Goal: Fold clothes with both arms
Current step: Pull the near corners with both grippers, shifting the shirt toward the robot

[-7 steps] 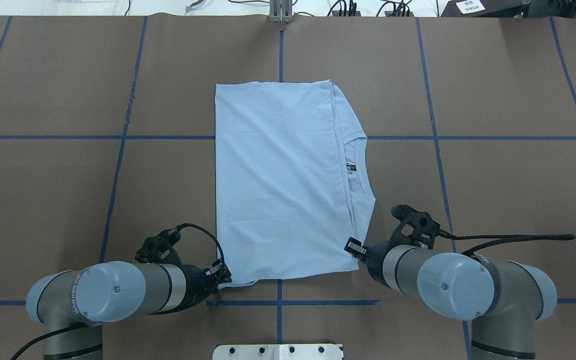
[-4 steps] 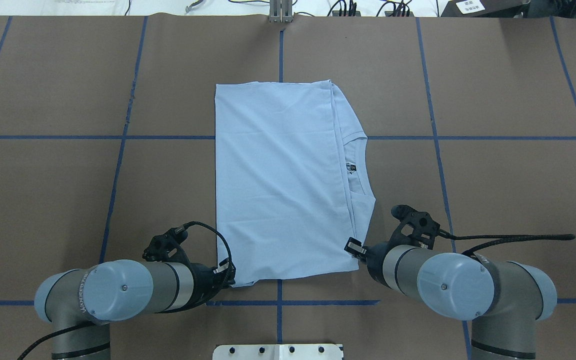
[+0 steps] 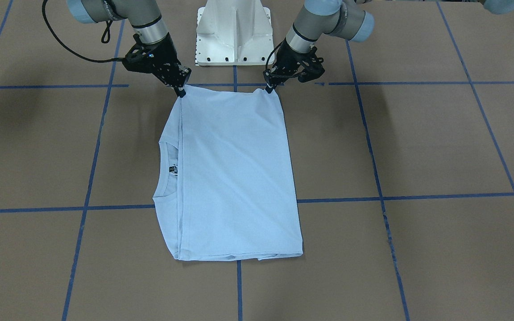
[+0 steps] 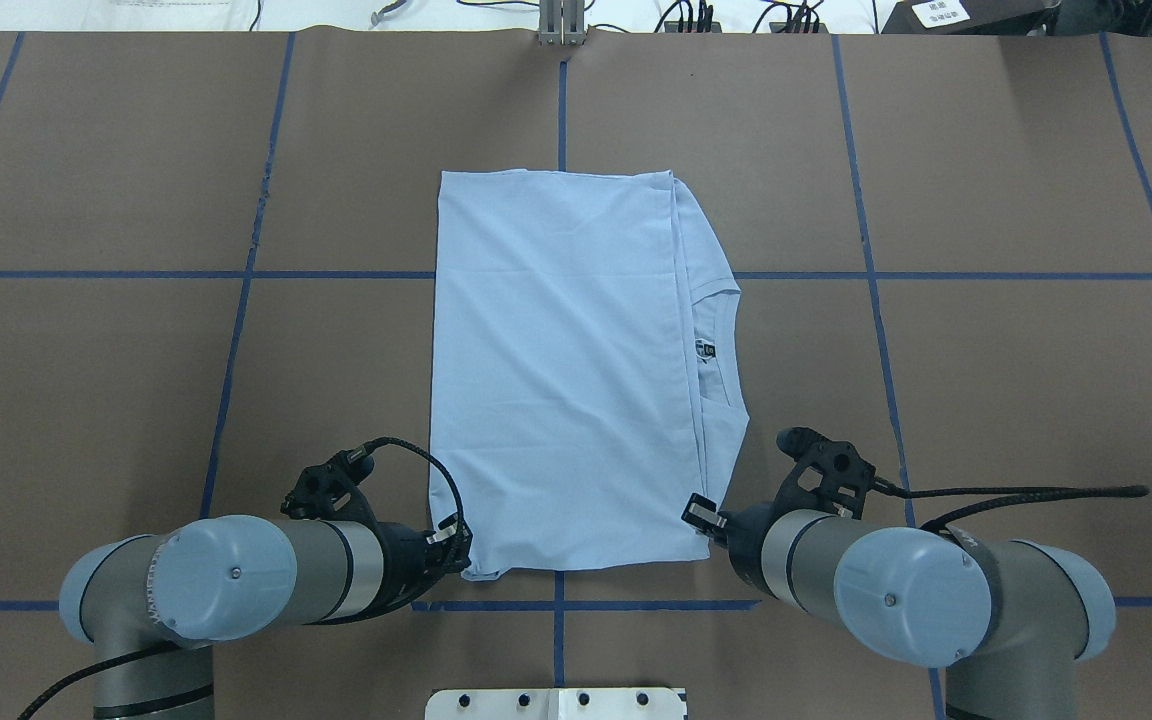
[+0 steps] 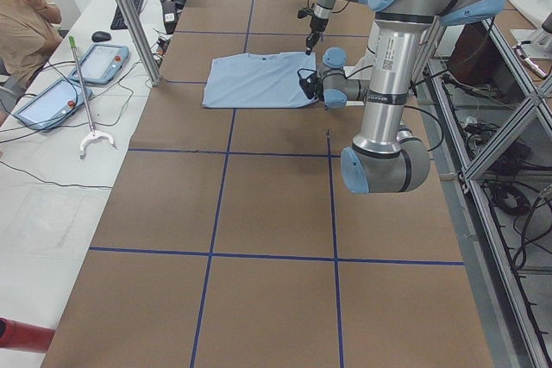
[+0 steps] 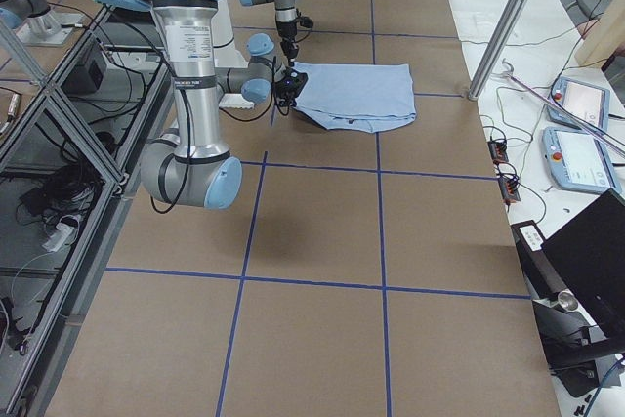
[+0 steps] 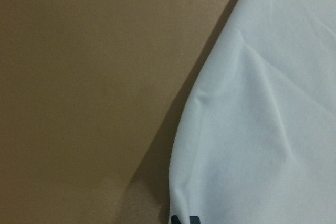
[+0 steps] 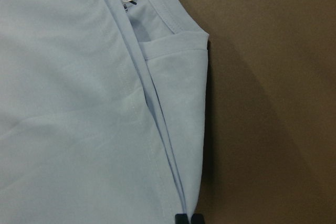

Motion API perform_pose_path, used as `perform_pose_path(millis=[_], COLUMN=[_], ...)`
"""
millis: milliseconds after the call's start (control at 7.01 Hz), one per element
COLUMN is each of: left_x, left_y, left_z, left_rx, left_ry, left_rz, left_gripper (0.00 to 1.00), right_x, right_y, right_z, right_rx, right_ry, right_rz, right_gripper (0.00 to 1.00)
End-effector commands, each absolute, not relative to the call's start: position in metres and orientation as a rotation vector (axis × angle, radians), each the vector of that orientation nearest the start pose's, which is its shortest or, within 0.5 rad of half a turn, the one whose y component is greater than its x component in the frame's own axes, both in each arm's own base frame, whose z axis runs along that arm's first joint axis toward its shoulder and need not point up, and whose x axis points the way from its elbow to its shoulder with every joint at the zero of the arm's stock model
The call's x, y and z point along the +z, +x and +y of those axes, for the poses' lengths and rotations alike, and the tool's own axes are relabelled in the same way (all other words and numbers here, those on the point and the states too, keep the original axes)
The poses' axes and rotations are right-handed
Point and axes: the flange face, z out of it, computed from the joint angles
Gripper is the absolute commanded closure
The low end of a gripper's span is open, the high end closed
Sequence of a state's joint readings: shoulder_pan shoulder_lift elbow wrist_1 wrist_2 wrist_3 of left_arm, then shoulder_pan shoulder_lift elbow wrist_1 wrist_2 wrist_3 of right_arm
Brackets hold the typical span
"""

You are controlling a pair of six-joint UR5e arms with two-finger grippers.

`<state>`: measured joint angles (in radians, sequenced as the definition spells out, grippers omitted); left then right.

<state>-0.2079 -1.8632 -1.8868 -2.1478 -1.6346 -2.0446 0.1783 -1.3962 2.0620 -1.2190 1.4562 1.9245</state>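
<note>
Left end effector [image 3: 267, 89] and right end effector [image 3: 180, 93] each pinch a robot-side corner of the T-shirt [image 3: 234, 178], folded lengthwise on the bench [image 3: 417, 147]. We judge uneven lifting could skew the layers or slip a corner.

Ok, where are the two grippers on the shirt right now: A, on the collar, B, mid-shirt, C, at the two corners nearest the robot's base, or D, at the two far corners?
C: the front-facing view shows the left gripper and the right gripper each pinching a corner of the T-shirt on the edge beside the white base.
</note>
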Motion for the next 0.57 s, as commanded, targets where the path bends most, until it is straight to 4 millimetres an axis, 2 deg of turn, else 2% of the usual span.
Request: perform_pose_path(millis=[0,143,428], left_x=[0.284,0.279,0.268], left_y=[0.517,0.512,0.498], left_z=[-0.237,-0.235,-0.234], left_rx=[-0.540,-0.499,-0.489], left_ry=[-0.238,-0.231,-0.245], left_rz=[1.204,1.216,1.210], left_gripper=[1.00,1.00,1.00], right_x=[0.301,0.299,0.295], right_y=[-0.466,-0.465,-0.461], right_z=[-0.195,-0.184,-0.186], right_rx=[0.523,0.531,0.535], right_ry=[-0.047,-0.076,-0.074], right_rz=[-1.055,-1.060,-1.070], right_gripper=[1.00,1.00,1.00])
